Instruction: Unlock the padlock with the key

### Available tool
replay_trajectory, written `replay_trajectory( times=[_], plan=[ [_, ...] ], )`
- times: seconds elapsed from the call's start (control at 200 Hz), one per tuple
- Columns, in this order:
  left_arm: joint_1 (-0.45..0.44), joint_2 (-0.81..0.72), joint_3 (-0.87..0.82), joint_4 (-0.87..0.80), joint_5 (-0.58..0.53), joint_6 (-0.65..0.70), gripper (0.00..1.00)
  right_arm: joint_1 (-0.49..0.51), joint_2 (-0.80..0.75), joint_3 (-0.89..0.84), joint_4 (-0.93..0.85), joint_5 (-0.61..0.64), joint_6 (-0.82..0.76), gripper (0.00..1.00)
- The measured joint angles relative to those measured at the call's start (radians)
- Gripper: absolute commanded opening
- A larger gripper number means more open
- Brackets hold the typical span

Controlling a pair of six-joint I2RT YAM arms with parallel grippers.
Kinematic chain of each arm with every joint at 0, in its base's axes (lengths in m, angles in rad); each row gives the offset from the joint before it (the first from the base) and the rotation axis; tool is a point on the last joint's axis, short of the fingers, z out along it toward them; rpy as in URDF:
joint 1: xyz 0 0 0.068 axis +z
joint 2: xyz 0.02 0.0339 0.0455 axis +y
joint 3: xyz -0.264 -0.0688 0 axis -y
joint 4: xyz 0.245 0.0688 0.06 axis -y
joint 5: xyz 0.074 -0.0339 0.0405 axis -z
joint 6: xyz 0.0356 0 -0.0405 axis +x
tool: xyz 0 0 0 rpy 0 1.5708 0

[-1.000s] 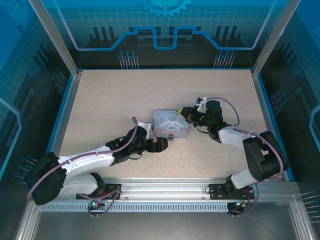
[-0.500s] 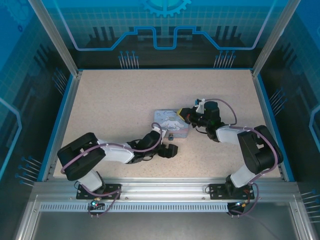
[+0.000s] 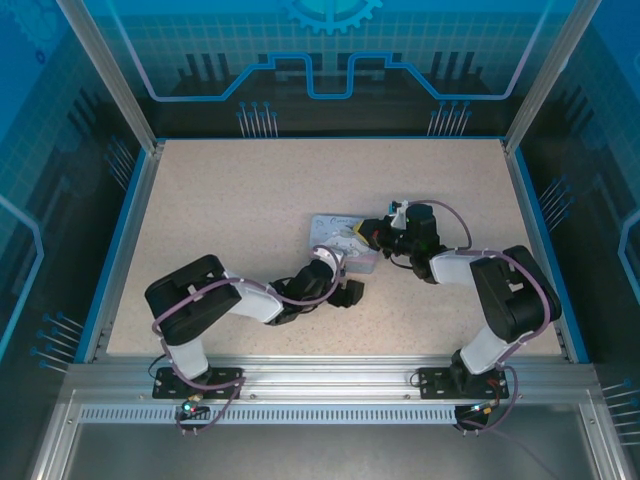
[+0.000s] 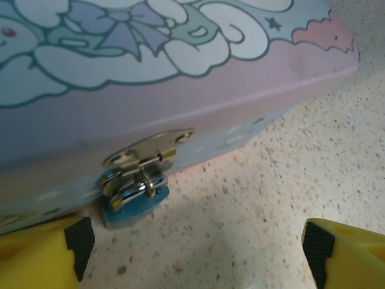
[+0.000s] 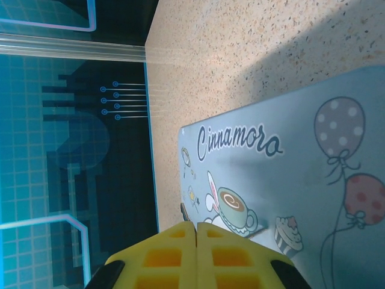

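Left jaws: released; the yellow fingertips (image 4: 42, 253) sit in the two lower corners of the left wrist frame, wide apart, with bare speckled worktop (image 4: 271, 198) between them.
Padlock (image 4: 133, 201): low and left of centre in the left wrist frame, just beyond the left fingertip. It has a small blue body and a shiny shackle, and it hangs from the hasp (image 4: 150, 150), its lower edge at the worktop.
Hasp: silver, folded down over the tin's front wall, with the shackle through its loop.
Tin (image 4: 198, 90): pale blue and pink, cartoon-printed, with the lid down; what it holds is hidden.
Key: I cannot make it out.
Top view, near: the left arm curls in from the lower left, its jaws just short of the tin's (image 3: 335, 232) near side, at frame centre.
Top view, far: the right arm reaches in from the right and meets the tin's right end; the tin sits flat. The lock is too small to make out here.
Right jaws: clenched; the yellow pads (image 5: 174, 253) are pressed flat together at the bottom of the right wrist frame, and nothing shows between them.
Right wrist view: beyond the pads lies a printed face of the tin (image 5: 289, 180), with the lettering "Cinnamoro", a cup, a cupcake and two balloons. Further off are the worktop and the blue wall.
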Motion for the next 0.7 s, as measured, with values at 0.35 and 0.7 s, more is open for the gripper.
replay_trajectory(
  times=[0.35, 0.7],
  plan=[
    [-0.001, 0.063, 0.068, 0.023, -0.002, 0.01, 0.87, -0.001, 0.029, 0.014, -0.005, -0.001, 0.0, 0.0],
    [0.087, 0.062, 0.015, 0.175, 0.126, -0.186, 0.82, -0.006, 0.039, 0.026, -0.023, 0.0, -0.001, 0.0]
  ],
)
